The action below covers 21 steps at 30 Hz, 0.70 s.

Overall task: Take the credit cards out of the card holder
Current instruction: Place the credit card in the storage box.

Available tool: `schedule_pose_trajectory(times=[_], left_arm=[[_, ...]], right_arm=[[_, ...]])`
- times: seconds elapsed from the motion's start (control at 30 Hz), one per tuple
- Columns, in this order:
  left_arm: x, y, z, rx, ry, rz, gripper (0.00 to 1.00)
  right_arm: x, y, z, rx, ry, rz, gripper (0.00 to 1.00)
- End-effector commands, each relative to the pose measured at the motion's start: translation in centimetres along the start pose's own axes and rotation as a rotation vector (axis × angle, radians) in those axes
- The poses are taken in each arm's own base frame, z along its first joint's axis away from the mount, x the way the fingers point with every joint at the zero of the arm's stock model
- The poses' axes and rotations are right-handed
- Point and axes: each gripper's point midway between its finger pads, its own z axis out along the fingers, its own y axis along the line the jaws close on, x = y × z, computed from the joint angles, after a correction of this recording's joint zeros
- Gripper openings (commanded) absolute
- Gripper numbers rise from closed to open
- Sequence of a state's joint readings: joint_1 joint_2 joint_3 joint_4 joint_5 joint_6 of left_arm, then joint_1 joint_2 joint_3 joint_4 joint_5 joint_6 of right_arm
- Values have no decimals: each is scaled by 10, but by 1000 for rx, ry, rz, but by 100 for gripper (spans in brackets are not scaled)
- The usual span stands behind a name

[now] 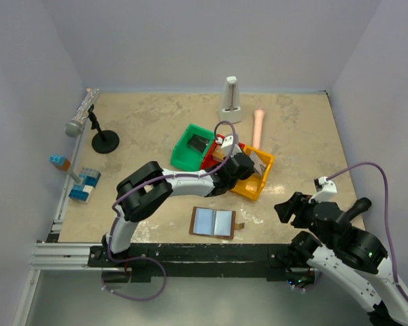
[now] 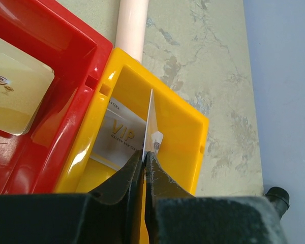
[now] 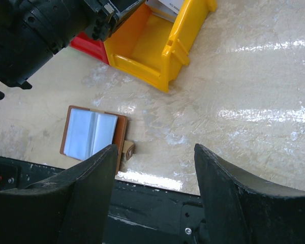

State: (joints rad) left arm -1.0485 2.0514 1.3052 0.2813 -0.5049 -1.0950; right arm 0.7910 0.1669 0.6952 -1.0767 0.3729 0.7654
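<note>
As it hangs edge-on, credit card (image 2: 152, 109): light, stiff, slick; pinch one edge.
left gripper (image 2: 144, 155): pinching the credit card over yellow bin (image 2: 180, 132).
right gripper (image 3: 155, 150): spread, empty.

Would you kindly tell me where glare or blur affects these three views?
Right wrist: white glare streaks on the table, its own fingers soft. Left wrist: fingers blurred up close, the held card edge-on, yellow bin sharp and glossy. Top: evenly lit, no harsh shadows.

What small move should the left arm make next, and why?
Probably open the left end effector: it pinches a card on edge above the yellow bin, where another card already lies, so releasing should drop it in.
</note>
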Motion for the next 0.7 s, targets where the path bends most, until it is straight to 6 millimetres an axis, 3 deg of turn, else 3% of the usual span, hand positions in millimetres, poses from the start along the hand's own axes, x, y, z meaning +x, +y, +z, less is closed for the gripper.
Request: schedule_pose_trajectory(times=[0.0,0.67], left_arm=[[-5,-10,3,15,-21,11,12],[-2,-5,0,-7,7,16,33]], right_arm=[[-5,5,1,-25,-22,3,66],[-4,6,1,-28,-18,2,67]])
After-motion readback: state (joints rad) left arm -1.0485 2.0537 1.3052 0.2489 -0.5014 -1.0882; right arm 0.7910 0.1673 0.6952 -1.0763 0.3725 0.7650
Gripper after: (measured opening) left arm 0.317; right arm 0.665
